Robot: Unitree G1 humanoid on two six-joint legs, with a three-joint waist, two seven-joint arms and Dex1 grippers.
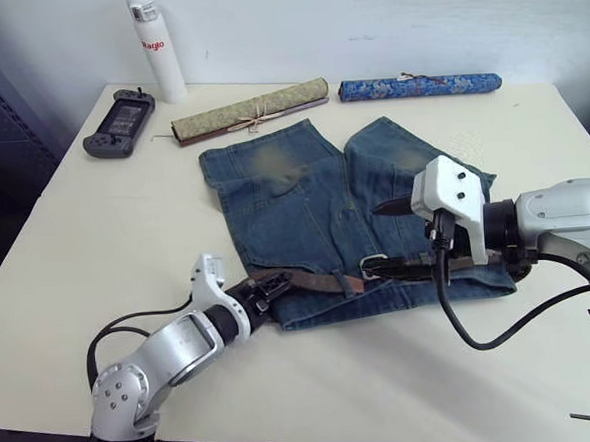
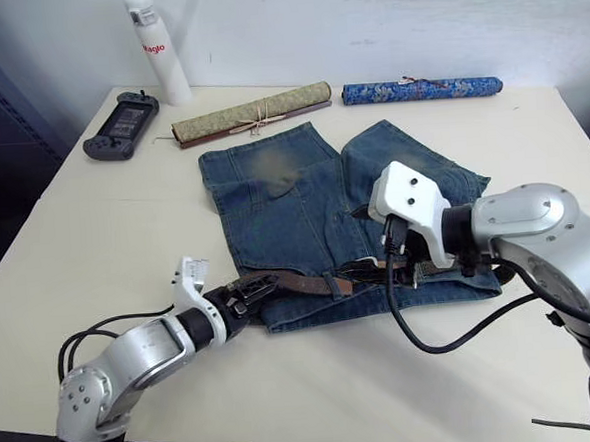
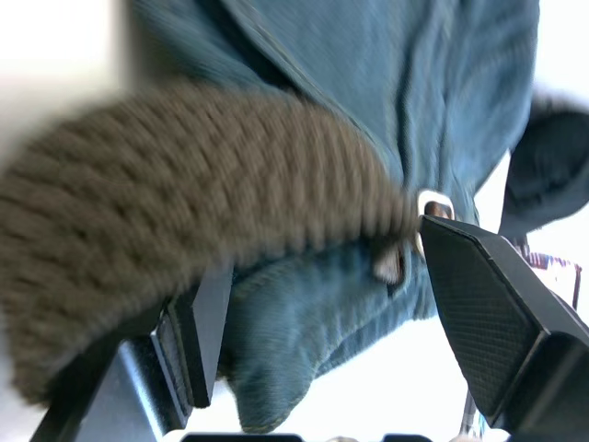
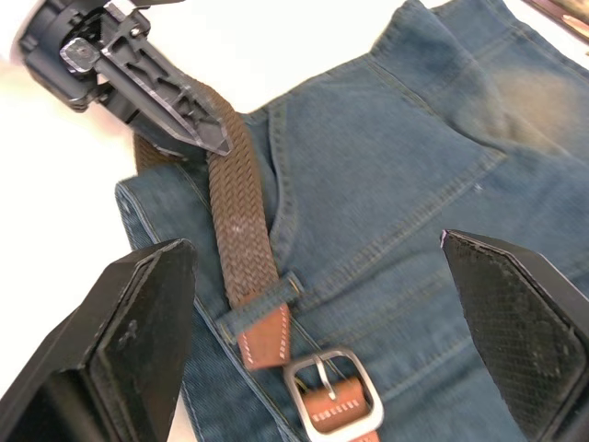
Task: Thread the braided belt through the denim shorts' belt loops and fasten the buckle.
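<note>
**Belt lies along the waistband of the shorts**

The denim shorts (image 1: 345, 218) lie flat in the middle of the table (image 1: 107, 253), with the waistband on the side near the robot. The braided belt (image 4: 237, 230) runs along that waistband.

The left gripper (image 2: 247, 292) is at the left corner of the shorts. Its fingers are open around the belt. The left wrist view shows the woven strap (image 3: 184, 203) right up close, lying across the fingers, with the silver buckle (image 3: 433, 204) small behind it.

The right gripper (image 4: 313, 368) hangs over the waistband, wide open, holding nothing. Its wrist view shows more: the belt goes under one belt loop (image 4: 262, 304), and a leather end sits just beside the buckle (image 4: 327, 382). The prong lies across the frame.

Past the legs of the shorts lie a tan roll (image 1: 250, 110) and a blue roll (image 1: 419, 86). A game controller (image 1: 119, 123) and a white bottle (image 1: 156, 47) stand at the far left corner. The table is bare on both sides of the shorts.
</note>
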